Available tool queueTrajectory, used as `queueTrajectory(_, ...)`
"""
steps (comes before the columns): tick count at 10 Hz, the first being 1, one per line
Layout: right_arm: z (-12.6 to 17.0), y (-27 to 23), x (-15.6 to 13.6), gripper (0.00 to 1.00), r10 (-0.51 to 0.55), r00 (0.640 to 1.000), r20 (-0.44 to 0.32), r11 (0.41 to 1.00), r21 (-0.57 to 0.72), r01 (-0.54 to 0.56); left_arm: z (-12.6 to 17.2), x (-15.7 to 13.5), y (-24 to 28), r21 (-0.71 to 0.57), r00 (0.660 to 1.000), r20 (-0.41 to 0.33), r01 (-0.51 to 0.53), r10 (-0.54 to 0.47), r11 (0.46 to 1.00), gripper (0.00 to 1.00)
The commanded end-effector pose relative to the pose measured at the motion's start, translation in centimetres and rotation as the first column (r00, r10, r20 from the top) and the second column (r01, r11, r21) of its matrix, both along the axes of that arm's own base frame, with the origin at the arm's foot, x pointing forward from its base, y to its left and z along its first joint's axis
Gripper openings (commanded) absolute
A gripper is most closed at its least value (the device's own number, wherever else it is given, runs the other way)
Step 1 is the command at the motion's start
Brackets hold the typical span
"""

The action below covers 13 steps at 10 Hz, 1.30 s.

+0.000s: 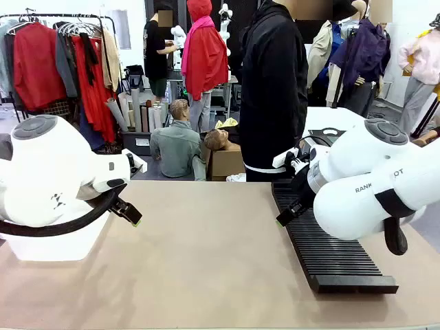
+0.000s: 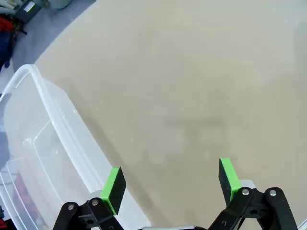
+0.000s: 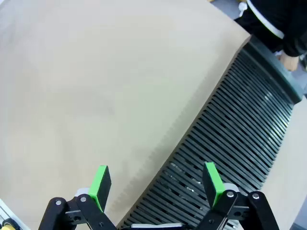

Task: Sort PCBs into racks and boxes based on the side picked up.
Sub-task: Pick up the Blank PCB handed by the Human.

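Noted left gripper spread, empty, over the table just beside the box. Noted right gripper likewise spread, empty, above the rack, at its edge. Advise gripping any board squarely by one edge, centred between pads.

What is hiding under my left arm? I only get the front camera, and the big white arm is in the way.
Observer: The left wrist view shows a clear plastic box right next to your left tool.
Operator: Is that tool holding anything?
Observer: No, its green pads stand wide apart with only bare table between them.
Operator: And what is my right tool doing?
Observer: In the right wrist view the right tool is open too, straddling the long edge of the black rack, one pad over the slots and one over the table.
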State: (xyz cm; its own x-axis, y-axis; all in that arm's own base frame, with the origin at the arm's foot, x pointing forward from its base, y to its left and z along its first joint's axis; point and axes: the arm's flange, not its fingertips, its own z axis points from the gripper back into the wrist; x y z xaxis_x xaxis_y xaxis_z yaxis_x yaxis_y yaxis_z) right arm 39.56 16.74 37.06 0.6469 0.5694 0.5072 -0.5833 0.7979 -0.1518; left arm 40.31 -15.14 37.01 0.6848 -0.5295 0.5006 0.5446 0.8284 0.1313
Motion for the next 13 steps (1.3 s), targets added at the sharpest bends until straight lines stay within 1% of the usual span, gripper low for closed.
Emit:
queueTrajectory(1, 0.0, 0.0, 0.0, 1.0, 0.0, 1.0, 0.0, 1.0, 0.0, 0.0, 0.0, 0.0, 0.0, 0.0, 1.0, 0.0, 0.0, 0.0, 1.0, 1.0)
queueTrajectory(11, 0.0, 0.0, 0.0, 1.0, 0.001, 1.0, 0.0, 1.0, -0.001, -0.001, 0.0, 0.0, 0.0, 0.0, 1.0, 0.0, 0.0, 0.0, 1.0, 1.0)
queueTrajectory(12, 1.0, -0.3, -0.1, 1.0, -0.006, 1.0, -0.013, 1.0, 0.021, 0.006, 0.6, 0.0, 0.3, -0.029, 1.0, -0.009, 0.007, -0.007, 1.0, 1.0)
queueTrajectory(13, 1.9, -0.5, -0.2, 1.0, -0.004, 0.999, -0.033, 0.999, 0.036, 0.006, 1.4, -0.1, 0.9, -0.044, 0.999, -0.035, 0.023, -0.024, 0.999, 1.0)
